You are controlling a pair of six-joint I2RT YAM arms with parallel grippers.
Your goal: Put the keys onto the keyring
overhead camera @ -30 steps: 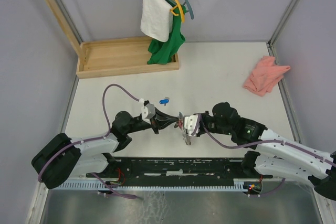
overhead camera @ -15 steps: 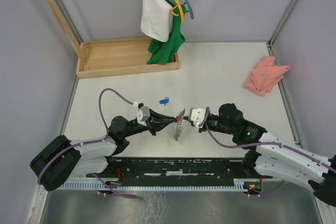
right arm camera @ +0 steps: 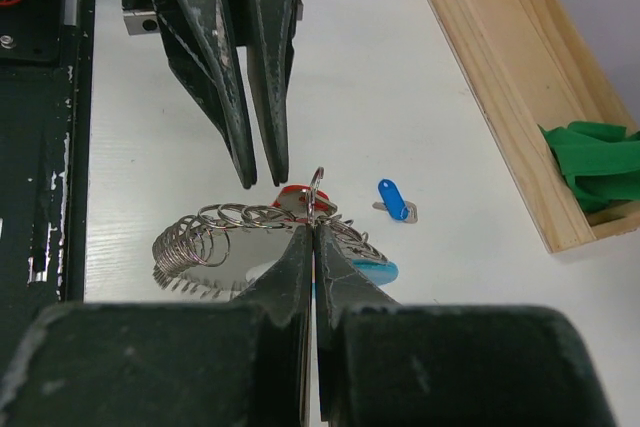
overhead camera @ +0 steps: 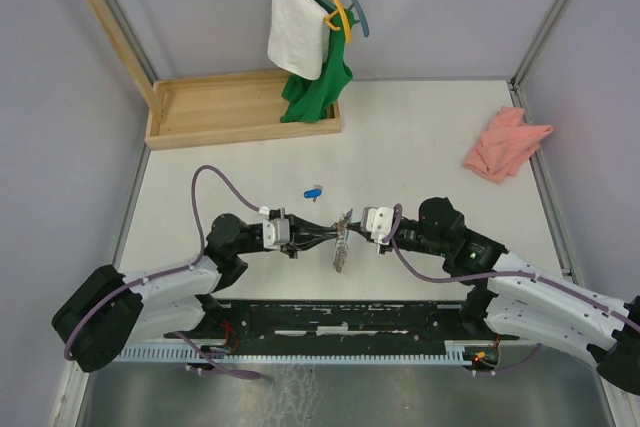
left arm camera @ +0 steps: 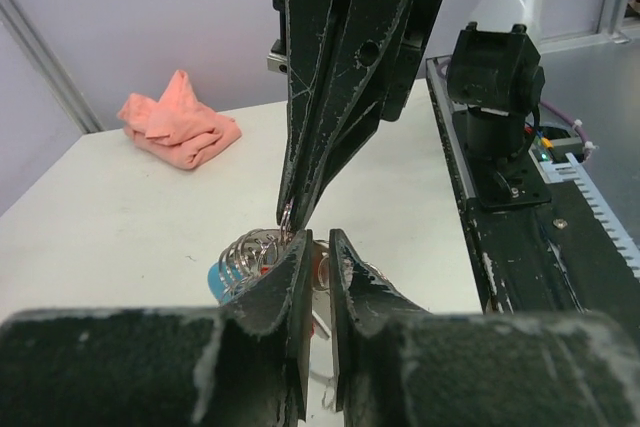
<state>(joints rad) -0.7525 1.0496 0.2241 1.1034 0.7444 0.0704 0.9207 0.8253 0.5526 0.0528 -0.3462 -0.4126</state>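
White table (overhead camera: 420,137): arms eased upward since a second ago, right gripper (right arm camera: 312,231) pinched shut on keyring (right arm camera: 316,184), left gripper (left arm camera: 318,243) near-closed by red key (right arm camera: 292,190) at its tips, grip unclear; blue key (overhead camera: 314,191) lies beyond both, unthreaded.

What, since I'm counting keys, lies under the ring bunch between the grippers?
A red tag and a light-blue piece peek out beneath the ring bunch. The right gripper, shut on it, covers the rest, hiding any key blades.
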